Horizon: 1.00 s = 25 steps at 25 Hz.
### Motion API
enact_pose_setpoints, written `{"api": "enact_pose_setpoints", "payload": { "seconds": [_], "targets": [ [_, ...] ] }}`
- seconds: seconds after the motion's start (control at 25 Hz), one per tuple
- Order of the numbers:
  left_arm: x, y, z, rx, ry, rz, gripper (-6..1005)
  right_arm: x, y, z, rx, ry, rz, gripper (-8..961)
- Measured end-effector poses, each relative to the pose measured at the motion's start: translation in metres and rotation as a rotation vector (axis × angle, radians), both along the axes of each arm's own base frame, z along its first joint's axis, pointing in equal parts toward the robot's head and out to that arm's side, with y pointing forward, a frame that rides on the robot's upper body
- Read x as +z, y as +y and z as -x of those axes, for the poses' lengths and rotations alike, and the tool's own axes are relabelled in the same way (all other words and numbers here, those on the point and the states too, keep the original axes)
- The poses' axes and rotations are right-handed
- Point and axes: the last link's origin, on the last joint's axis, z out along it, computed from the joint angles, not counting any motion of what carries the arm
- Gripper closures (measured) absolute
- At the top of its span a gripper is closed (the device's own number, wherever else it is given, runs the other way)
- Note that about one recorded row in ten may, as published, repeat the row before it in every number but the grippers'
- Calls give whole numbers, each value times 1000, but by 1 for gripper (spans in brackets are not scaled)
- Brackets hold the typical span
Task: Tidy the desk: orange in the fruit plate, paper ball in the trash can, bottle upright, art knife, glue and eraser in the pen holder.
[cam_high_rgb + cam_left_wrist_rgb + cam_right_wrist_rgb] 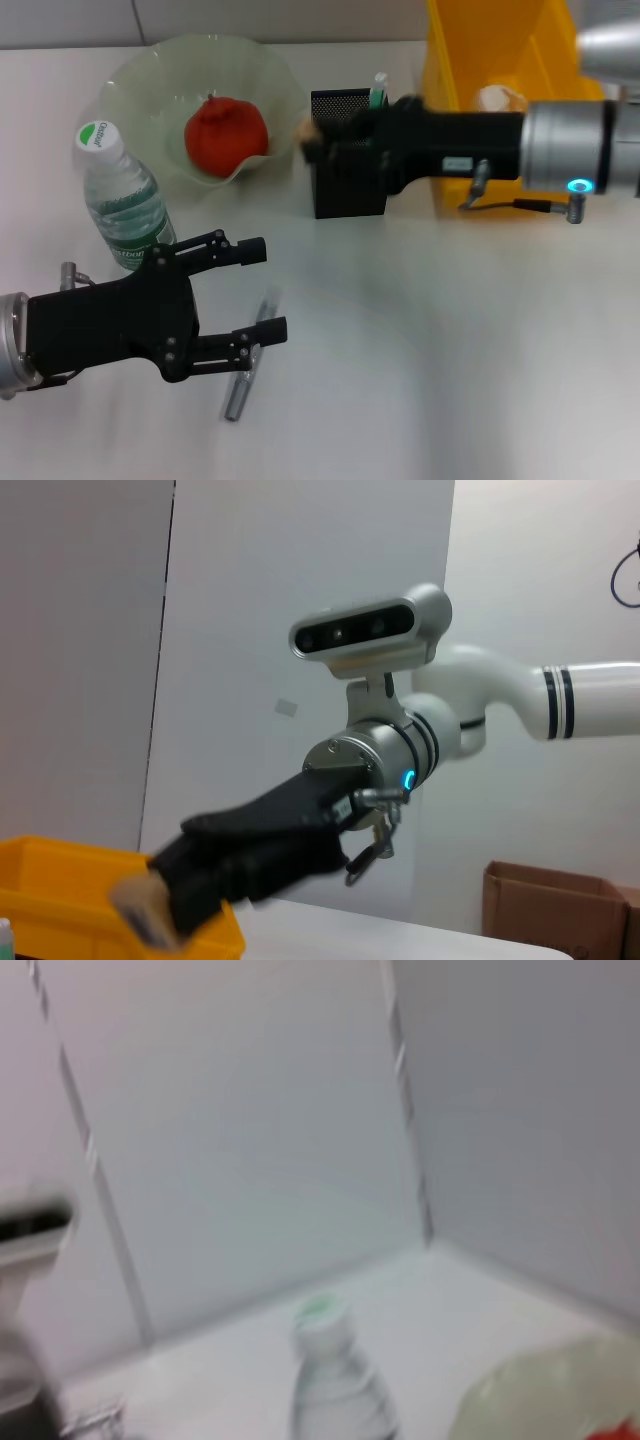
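Right gripper (318, 135) is over the pen holder (348, 170), fingers clamped on the eraser (306, 130); the tan block sits at the fingertips, just past the holder's far-left rim as the head view shows it. The left wrist view confirms it: a tan block (145, 908) pinched at the tip of the black fingers. So the holder's mouth lies just back along the gripper's own axis and below; my read is a short pull toward the right arm's side, then release. A green-capped stick (379, 90) already stands in the holder, beside the gripper body, so watch clearance.

Left gripper (262, 290) is spread wide, holding nothing. The art knife (250, 360), a grey stick, lies on the desk directly under and just beyond its lower finger, long axis running roughly across the gripper's reach rather than along it. The left arm is clearly the nearer one; the right is well apart from it.

Other items, relative to the left gripper: bottle (120, 195) upright just beside the wrist, orange (225, 135) in the fruit plate (140, 80) ahead. Paper ball (498, 98) sits in the trash can (500, 40), behind the right arm.
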Motion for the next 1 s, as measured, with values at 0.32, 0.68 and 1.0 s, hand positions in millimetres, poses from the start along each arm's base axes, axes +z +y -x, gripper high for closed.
{"api": "enact_pose_setpoints", "payload": {
  "seconds": [0.32,0.68,1.0],
  "targets": [
    [-1,2,-1,-1,2,-1,193,-1,2,-36,10,110,-213,679],
    [-1,3,-1,2,5,-5,194,-2,3,-68,-17,118,-459,671],
    [-2,6,-2,2,13,-9,194,-11,4,-70,-23,87,-452,664]
  ]
}}
